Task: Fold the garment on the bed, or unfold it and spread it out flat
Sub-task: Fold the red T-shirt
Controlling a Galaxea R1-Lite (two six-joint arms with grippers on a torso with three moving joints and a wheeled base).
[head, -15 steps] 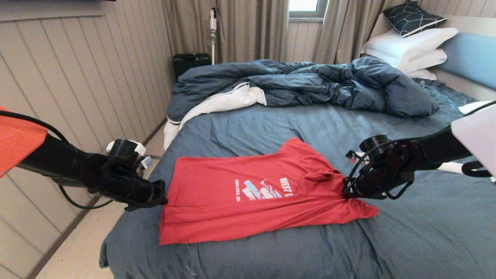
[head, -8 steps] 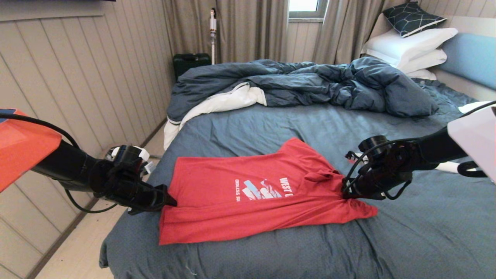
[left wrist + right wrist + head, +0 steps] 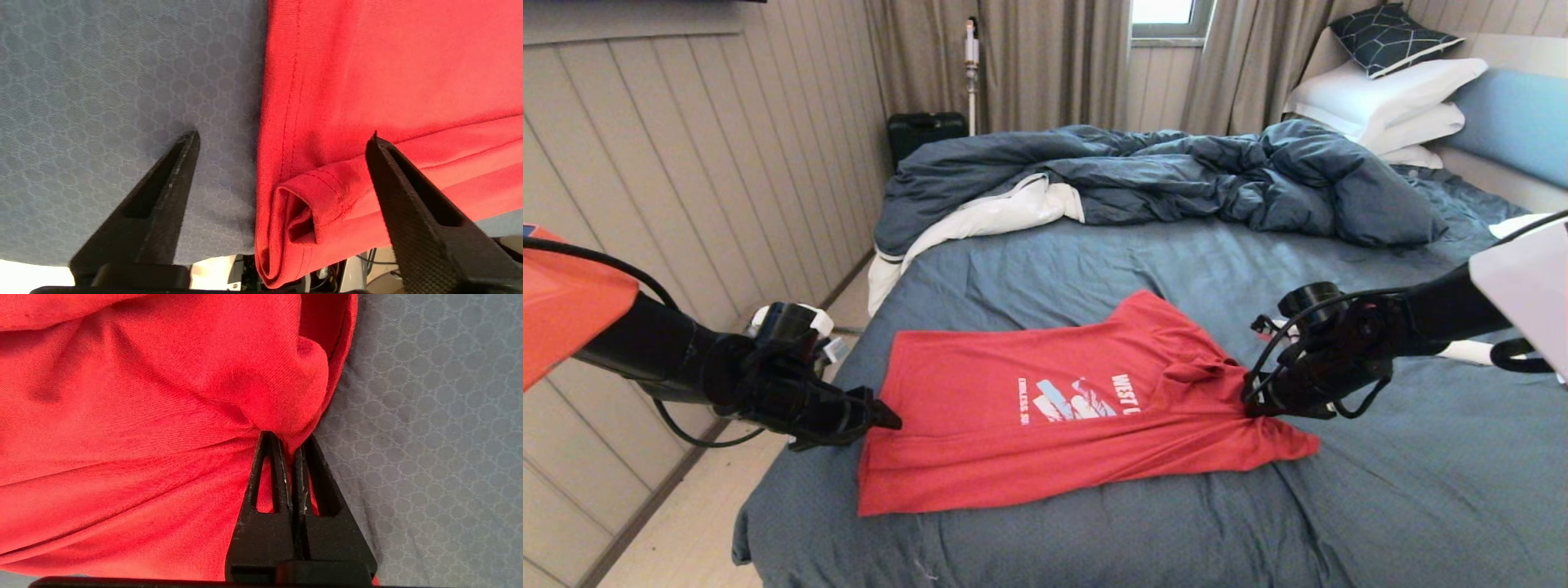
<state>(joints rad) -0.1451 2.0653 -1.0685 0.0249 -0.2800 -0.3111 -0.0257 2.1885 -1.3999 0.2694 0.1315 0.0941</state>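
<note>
The garment (image 3: 1045, 408), a red T-shirt with a white and light-blue print, lies partly folded on the bed (image 3: 1380, 490). My left gripper (image 3: 886, 420) is at its left hem, low over the sheet. In the left wrist view the left gripper (image 3: 284, 134) is open, its fingers (image 3: 171, 183) straddling the rolled hem corner of the garment (image 3: 388, 73) without pinching it. My right gripper (image 3: 1252, 406) is at the bunched right end. In the right wrist view the right gripper (image 3: 289, 441) is shut on a pinch of the garment (image 3: 143, 416).
A rumpled dark blue duvet (image 3: 1160, 175) with white lining fills the far half of the bed. White pillows (image 3: 1388, 102) and a light blue headboard (image 3: 1515, 118) stand at the back right. The panelled wall (image 3: 686, 163) and a floor strip (image 3: 686, 531) run along the left.
My left gripper has gone from shut to open and slid right, up to the garment's left hem. The right gripper has kept its hold and place.
</note>
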